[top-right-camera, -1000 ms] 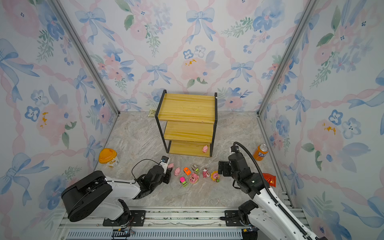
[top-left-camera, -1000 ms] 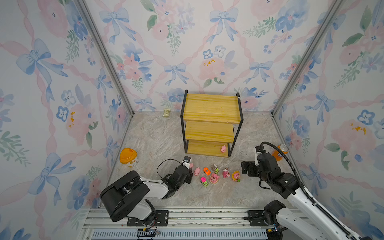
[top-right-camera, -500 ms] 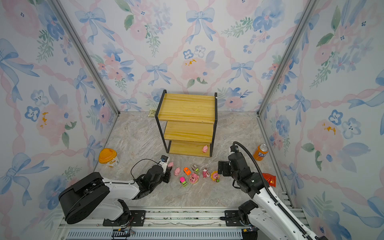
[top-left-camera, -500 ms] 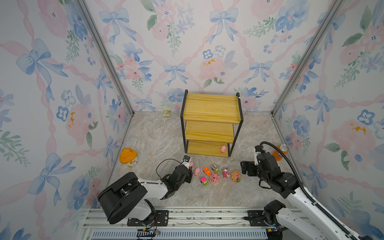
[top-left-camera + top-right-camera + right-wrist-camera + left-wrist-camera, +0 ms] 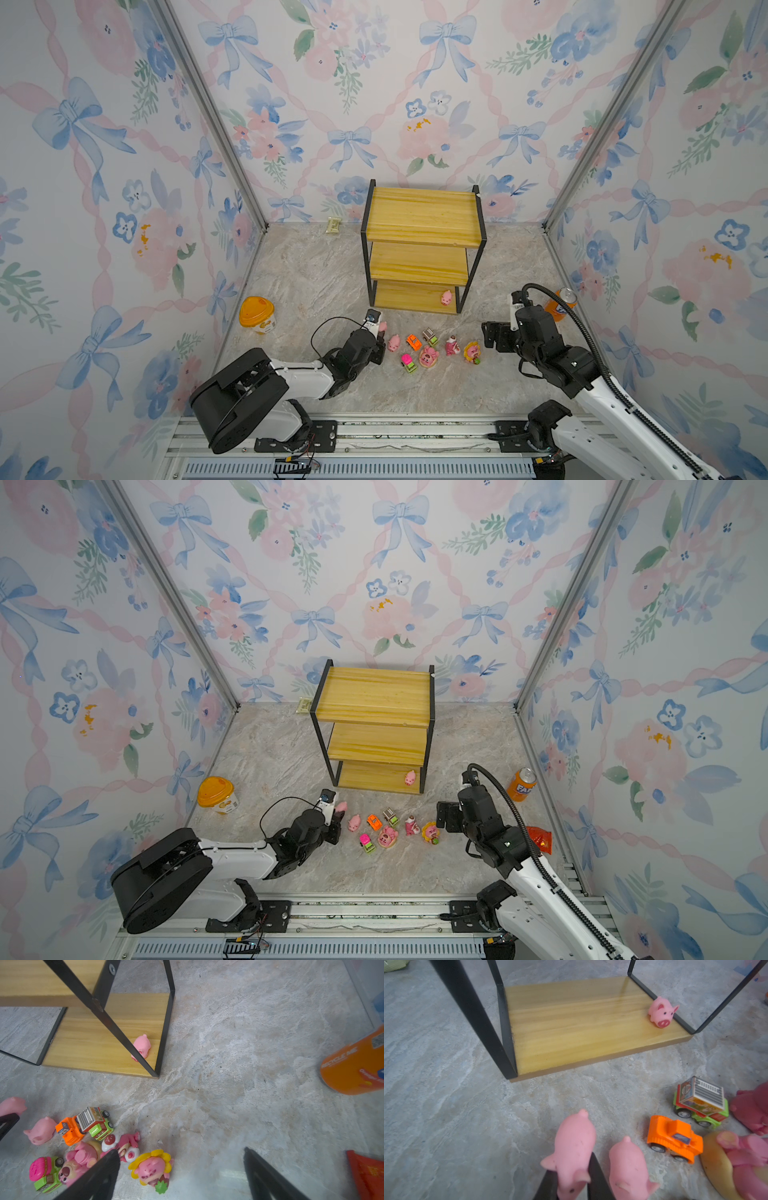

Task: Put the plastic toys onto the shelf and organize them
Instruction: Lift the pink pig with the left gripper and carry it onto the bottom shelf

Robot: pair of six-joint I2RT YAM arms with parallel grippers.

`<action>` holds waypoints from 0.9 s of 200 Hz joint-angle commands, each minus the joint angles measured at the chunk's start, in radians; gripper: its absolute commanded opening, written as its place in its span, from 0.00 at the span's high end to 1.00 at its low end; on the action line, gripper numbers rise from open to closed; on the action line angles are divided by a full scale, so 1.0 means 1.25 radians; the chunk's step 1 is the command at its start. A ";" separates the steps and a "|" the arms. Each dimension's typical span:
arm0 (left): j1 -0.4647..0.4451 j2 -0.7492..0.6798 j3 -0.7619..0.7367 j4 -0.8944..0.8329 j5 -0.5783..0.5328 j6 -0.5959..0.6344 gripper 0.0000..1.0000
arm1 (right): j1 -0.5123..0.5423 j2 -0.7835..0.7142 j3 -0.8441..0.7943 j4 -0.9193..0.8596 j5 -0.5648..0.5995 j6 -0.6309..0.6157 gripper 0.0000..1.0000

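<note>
My left gripper (image 5: 571,1164) is shut on a small pink pig (image 5: 575,1142), its tail end pointing toward the shelf (image 5: 424,216); both top views show this pig (image 5: 340,807) at the gripper's tip (image 5: 380,332). A second pig (image 5: 627,1165) lies on the floor right beside it. A third pig (image 5: 446,298) stands on the shelf's bottom board, at its right front corner. Three mini cars, orange (image 5: 413,341), grey-green (image 5: 430,336) and pink-green (image 5: 409,363), and three pink figurines (image 5: 428,356) (image 5: 451,345) (image 5: 471,352) cluster on the floor. My right gripper (image 5: 181,1152) hangs open just right of them, holding nothing.
An orange soda can (image 5: 561,303) stands by the right wall, with a red packet (image 5: 538,837) on the floor nearer the front. A yellow tub with an orange lid (image 5: 257,316) sits at the left wall. A small pale packet (image 5: 333,225) lies by the back wall.
The left arm has shifted very slightly while its gripper stays at the pink pig. The right arm and the other toys have not moved.
</note>
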 commanded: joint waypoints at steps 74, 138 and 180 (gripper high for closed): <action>-0.041 0.226 0.224 0.034 -0.047 0.012 0.81 | -0.028 -0.065 -0.004 -0.042 0.016 0.022 0.05; -0.082 0.358 0.335 0.081 -0.114 -0.023 0.81 | -0.033 -0.079 -0.013 -0.046 0.019 0.030 0.05; -0.094 0.416 0.396 0.099 -0.148 -0.047 0.81 | -0.035 -0.101 -0.020 -0.045 0.024 0.037 0.05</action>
